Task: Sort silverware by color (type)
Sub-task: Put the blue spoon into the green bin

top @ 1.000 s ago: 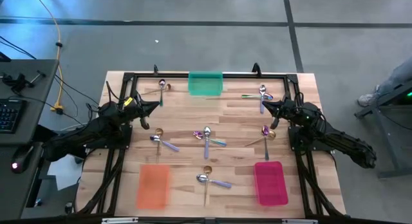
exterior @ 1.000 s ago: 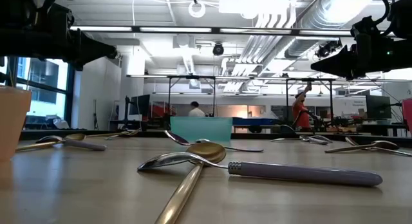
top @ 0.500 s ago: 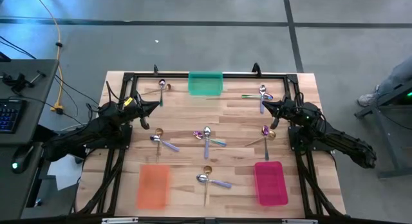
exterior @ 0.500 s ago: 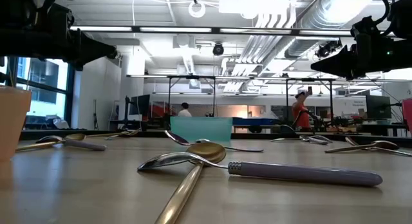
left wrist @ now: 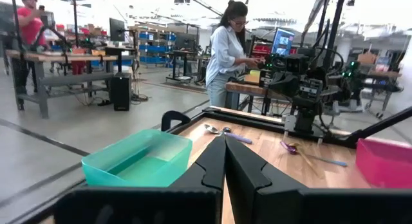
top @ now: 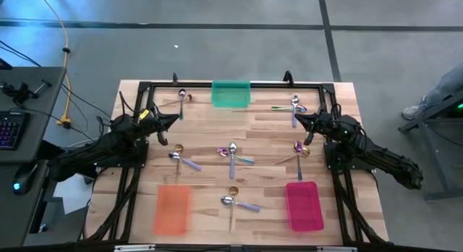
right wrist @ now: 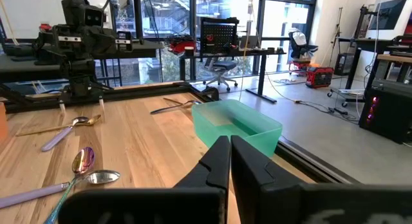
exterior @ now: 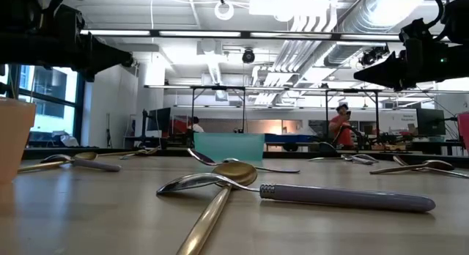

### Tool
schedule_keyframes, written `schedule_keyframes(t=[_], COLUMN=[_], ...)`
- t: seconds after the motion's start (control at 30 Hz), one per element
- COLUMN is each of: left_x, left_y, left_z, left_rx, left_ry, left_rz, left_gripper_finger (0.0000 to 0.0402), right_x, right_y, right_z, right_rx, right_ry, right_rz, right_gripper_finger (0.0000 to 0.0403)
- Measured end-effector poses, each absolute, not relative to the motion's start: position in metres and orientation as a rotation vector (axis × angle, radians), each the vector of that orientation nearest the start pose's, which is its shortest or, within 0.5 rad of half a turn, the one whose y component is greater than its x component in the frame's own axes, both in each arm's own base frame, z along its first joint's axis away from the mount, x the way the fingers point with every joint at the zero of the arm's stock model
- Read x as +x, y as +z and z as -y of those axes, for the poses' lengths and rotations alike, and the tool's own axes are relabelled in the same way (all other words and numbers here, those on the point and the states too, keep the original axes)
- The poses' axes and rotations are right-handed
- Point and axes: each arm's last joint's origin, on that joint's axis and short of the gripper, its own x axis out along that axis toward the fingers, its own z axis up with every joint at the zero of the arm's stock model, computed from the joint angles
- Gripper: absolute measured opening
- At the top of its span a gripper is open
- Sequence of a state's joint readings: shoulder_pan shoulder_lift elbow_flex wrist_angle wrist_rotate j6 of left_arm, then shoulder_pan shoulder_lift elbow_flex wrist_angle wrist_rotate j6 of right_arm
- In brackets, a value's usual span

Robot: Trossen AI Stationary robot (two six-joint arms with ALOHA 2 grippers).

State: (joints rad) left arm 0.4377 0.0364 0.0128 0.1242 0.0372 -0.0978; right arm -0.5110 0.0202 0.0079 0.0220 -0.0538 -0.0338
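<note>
Nothing on the table has moved since a second ago; only a person far behind the green tray (exterior: 229,146) has walked on. My left claw (top: 176,117) and right claw (top: 297,118) flank that tray, both pinched shut and empty. The spoons (top: 232,152) lie scattered in front of it. My left wrist view alone shows a person standing beyond the tray.

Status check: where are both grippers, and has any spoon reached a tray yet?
Left gripper and right gripper shut, empty, raised. Spoons scattered on table, none in trays. Nothing in the way.
</note>
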Motion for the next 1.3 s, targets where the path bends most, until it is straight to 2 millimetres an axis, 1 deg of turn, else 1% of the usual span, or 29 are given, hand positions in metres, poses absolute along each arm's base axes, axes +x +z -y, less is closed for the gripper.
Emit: schedule_keyframes(t=[0.07, 0.2, 0.27, 0.37, 0.5, 0.53, 0.63, 0.77, 0.9, 0.97, 1.07, 1.17, 1.3], left_x=[0.09, 0.09, 0.09, 0.09, 0.09, 0.09, 0.09, 0.09, 0.09, 0.09, 0.091, 0.091, 0.091], left_y=[0.177, 0.178, 0.178, 0.178, 0.178, 0.178, 0.178, 0.178, 0.178, 0.178, 0.178, 0.176, 0.174], left_z=[-0.041, -0.041, -0.041, -0.041, -0.041, -0.041, -0.041, -0.039, -0.039, -0.039, -0.039, -0.039, -0.039], left_rx=[-0.099, -0.093, -0.104, -0.104, -0.102, -0.102, -0.12, -0.124, -0.141, -0.151, -0.152, -0.155, -0.16], left_ry=[0.393, 0.392, 0.392, 0.395, 0.406, 0.406, 0.399, 0.341, 0.326, 0.325, 0.325, 0.326, 0.328], left_rz=[0.124, 0.134, 0.135, 0.133, 0.135, 0.136, 0.137, 0.133, 0.134, 0.135, 0.133, 0.12, 0.1], left_gripper_finger=[0.0001, 0.0001, 0.0001, 0.0001, 0.0001, 0.0001, 0.0001, 0.0001, 0.0001, 0.0001, 0.0, 0.0, 0.0], right_x=[0.087, 0.087, 0.086, 0.086, 0.084, 0.083, 0.086, 0.097, 0.117, 0.131, 0.156, 0.182, 0.215], right_y=[0.167, 0.169, 0.174, 0.183, 0.191, 0.194, 0.197, 0.208, 0.225, 0.232, 0.236, 0.233, 0.222], right_z=[0.047, 0.047, 0.046, 0.045, 0.045, 0.046, 0.045, 0.041, 0.037, 0.035, 0.029, 0.021, 0.013], right_rx=[-0.036, -0.043, -0.043, 0.063, 0.127, 0.121, 0.123, 0.103, 0.09, 0.099, 0.123, 0.15, 0.229], right_ry=[-0.457, -0.457, -0.451, -0.421, -0.429, -0.441, -0.403, -0.325, -0.283, -0.269, -0.255, -0.262, -0.248], right_rz=[0.003, 0.026, 0.082, 0.198, 0.304, 0.33, 0.32, 0.294, 0.192, 0.119, -0.008, -0.126, -0.222], right_gripper_finger=[0.0, 0.0, 0.0, 0.0, 0.0, 0.0, 0.0, 0.0, 0.0, 0.0, 0.0, 0.0, 0.0])
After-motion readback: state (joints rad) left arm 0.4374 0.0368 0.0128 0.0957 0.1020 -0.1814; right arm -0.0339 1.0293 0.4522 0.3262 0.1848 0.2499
